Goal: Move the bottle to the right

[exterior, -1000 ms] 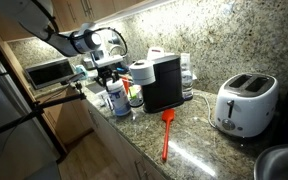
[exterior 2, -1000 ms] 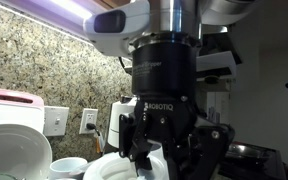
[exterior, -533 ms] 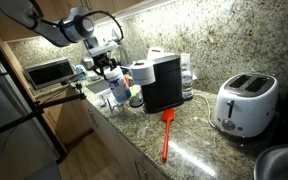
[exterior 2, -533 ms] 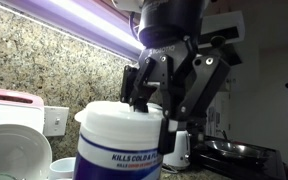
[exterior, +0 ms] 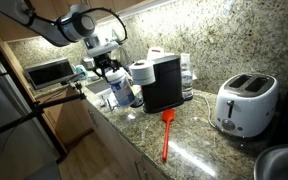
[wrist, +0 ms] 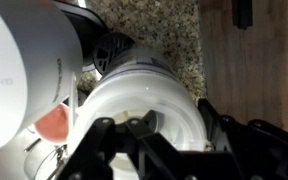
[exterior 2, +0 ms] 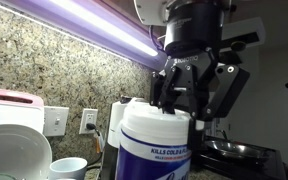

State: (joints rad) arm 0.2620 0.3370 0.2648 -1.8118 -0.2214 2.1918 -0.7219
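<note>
The gripper [exterior 2: 191, 100] is pinched on the white screw cap [exterior 2: 160, 112] of the bottle [exterior 2: 154, 152], its 2 fingers [exterior 2: 170, 92] pressing one side of the cap from above. The wrist view shows the same hold: the gripper [wrist: 149, 128] straddles one side of the round white top of the bottle [wrist: 134, 88], with speckled granite surface [wrist: 169, 28] beyond it.

In an exterior view the bottle [exterior: 123, 93] hangs under the gripper [exterior: 111, 72], leaning a little, just beside the black appliance [exterior: 164, 85]. Whether its base is clear of the surface [exterior: 199, 140] I cannot tell.

The bottle is wide, stiff plastic with a blue-and-white label, probably fairly heavy if full. The cap gives a firm, ribbed place to hold, but the load sits well below the grip, so the body may swing or tilt. A hold lower on the wide body looks too broad for these fingers. The black appliance stands close, so a sideways carry risks a bump. The toaster [exterior: 244, 105] and the orange-handled tool [exterior: 167, 135] lie well apart.
</note>
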